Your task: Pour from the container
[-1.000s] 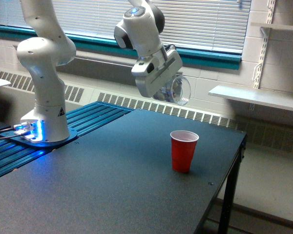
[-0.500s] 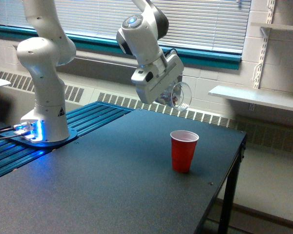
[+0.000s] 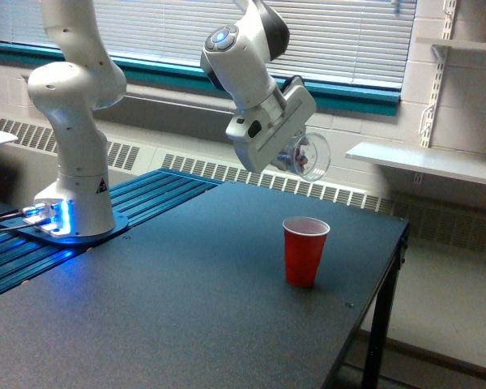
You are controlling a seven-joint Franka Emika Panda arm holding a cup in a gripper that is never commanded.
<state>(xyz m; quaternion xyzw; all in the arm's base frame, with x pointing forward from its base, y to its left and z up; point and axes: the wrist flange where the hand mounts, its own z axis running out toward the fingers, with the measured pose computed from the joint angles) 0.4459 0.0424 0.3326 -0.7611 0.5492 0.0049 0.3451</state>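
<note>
Above the red cup (image 3: 305, 250), the container (image 3: 309, 156) lies tipped sideways.

Dark table (image 3: 186, 308) carries an upright red cup (image 3: 304, 251); the arm's base (image 3: 73, 219) stands beside the table

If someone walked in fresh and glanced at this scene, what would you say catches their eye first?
Most likely the white arm's gripper, high in the middle of the exterior view, holding a clear cup tipped on its side in the air. Below it, slightly toward the view's right, an open red plastic cup stands upright and alone on the dark table. At far left, blue lights glow at the arm's base.
</note>
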